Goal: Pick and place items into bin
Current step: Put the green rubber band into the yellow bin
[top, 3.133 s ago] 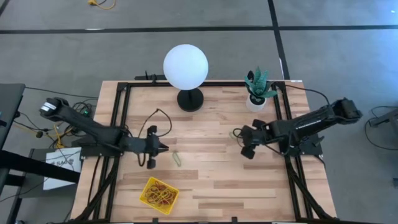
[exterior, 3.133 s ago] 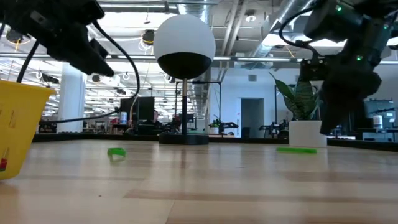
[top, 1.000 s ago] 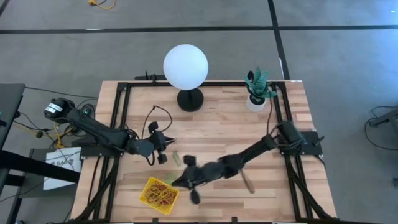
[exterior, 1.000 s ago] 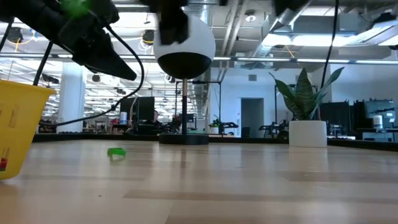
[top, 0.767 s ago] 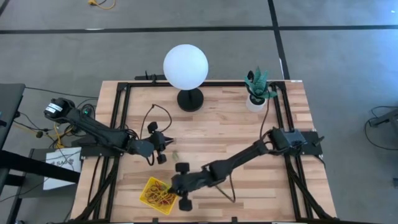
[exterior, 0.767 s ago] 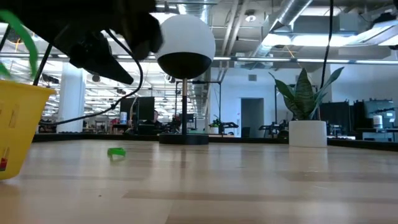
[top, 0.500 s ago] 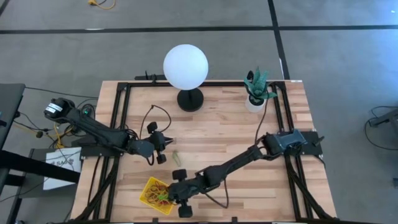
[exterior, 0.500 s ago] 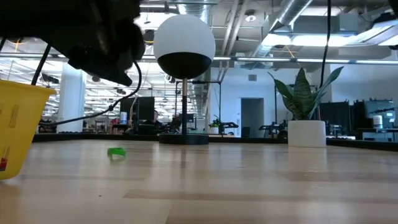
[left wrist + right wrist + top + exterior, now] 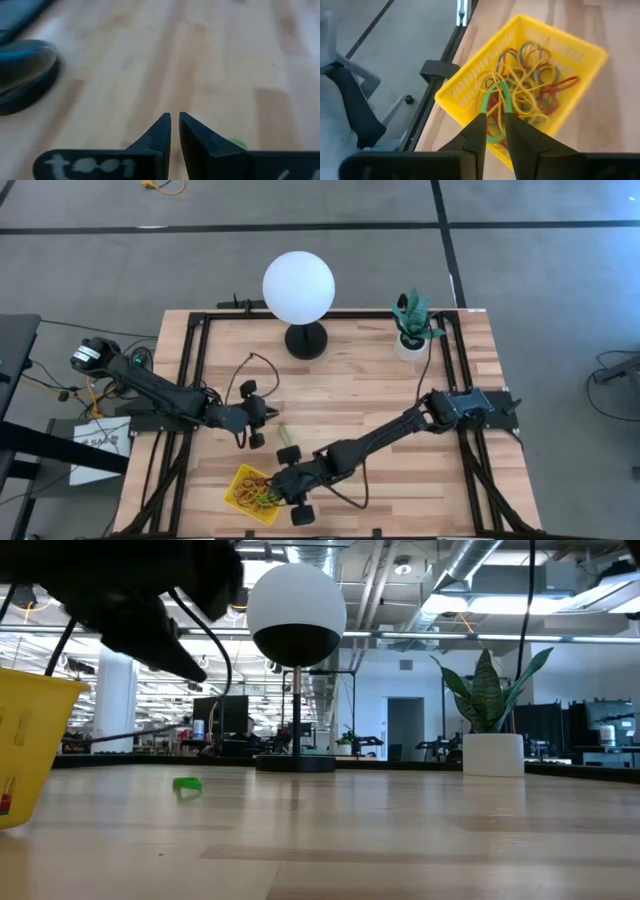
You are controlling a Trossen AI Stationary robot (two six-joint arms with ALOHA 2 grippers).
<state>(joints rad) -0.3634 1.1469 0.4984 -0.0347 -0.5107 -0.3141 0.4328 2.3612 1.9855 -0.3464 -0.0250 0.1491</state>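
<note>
We see the right gripper [image 9: 494,123] above the yellow bin [image 9: 240,480] near the table's front edge, a green band [image 9: 496,102] looped between its narrowly parted jaws. Left gripper [image 9: 174,120] nearly closed, empty; another green band [image 9: 283,434] lies just beside it.

We see a bright yellow bin [image 9: 520,90] w/ slotted walls, red, yellow & grey bands [image 9: 535,85] inside, a green band [image 9: 496,107] at our black fingers [image 9: 520,137]. Pale wood table [image 9: 350,395], white lamp globe [image 9: 298,287], green plant [image 9: 415,315] in a white pot.
</note>
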